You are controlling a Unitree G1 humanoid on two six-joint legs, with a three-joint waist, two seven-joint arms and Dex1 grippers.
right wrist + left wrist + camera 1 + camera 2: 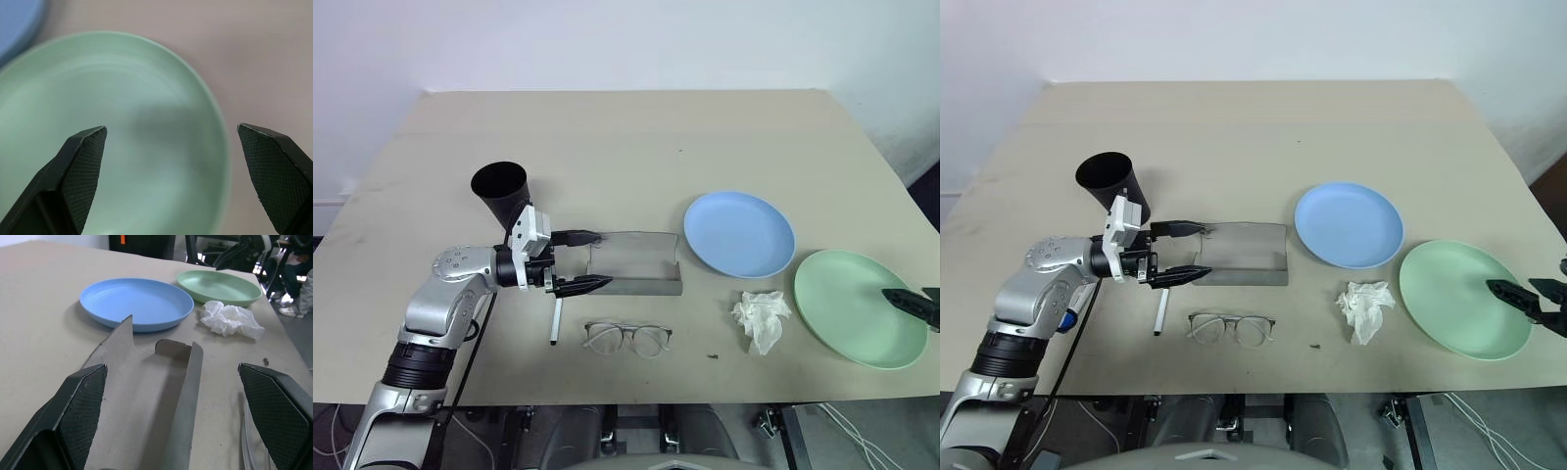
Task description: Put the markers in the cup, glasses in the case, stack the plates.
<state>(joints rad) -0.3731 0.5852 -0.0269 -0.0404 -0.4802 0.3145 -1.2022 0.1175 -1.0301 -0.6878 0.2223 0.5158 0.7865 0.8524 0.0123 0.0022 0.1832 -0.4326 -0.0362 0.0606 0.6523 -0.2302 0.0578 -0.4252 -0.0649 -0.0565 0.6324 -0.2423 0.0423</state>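
On view: one tall black tapered plastic cup (500, 191), one slim white marker (555, 321), one flat grey rectangular case (634, 264) with lid open, one pair of pale thin-framed glasses (627, 338), one crumpled white tissue (761, 315), two round shallow plates.

All resting on a plain beige table (636, 137), set against a white wall (607, 39); dark chair legs and a seated person's legs past the table's far end in the left wrist view.

Cup at the left, upright, just behind the left gripper (591, 260). Left jaws spread wide, holding nothing, pointing rightward at the case's near end, one finger on each side of that end. Marker flat on the table just below those jaws, glasses right of it, in front of the case and apart from it. Light blue plate (739, 233) right of the case; tissue in front of it, between the two plates. Pale mint green plate (860, 306) farthest right, beside the blue one, not stacked. Right gripper (1528, 297) at the right edge, jaws wide apart and empty, hovering over the green plate's right part.
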